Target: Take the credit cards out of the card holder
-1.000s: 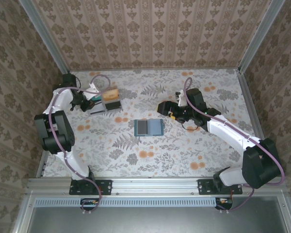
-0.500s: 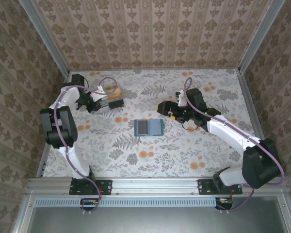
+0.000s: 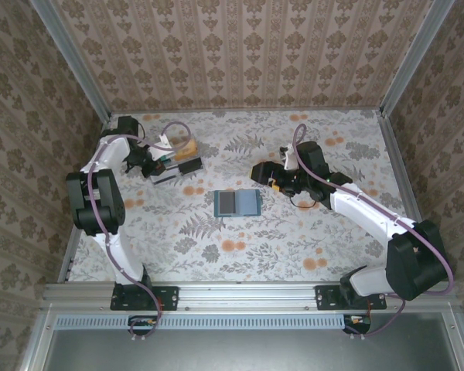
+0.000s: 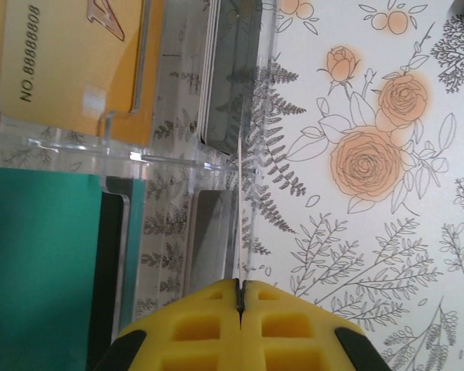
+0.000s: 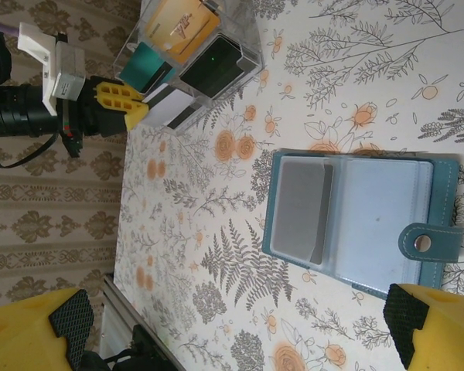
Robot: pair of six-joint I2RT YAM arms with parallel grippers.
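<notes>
Overhead, you see the card holder (image 3: pixel 237 203) lying open at mid-table, with a grey card (image 5: pixel 300 209) in its left pocket and a snap tab (image 5: pixel 422 244) at its right edge. The one legible text, "NO.8888808", runs along the orange card (image 4: pixel 69 62) in the clear tray (image 4: pixel 170 157) at upper left. A teal card (image 4: pixel 39 270) sits in the compartment below it in the left wrist view. Your left arm folds at the frame's left edge, forearm turned right toward the tray. The left gripper (image 4: pixel 240 297) is pinched tight on a thin card (image 5: pixel 168 108), edge-on to its own camera. Your right arm reaches up-left from the lower-right base. The right gripper (image 3: pixel 261 171) hovers just upper right of the holder, fingers spread wide, holding nothing.
</notes>
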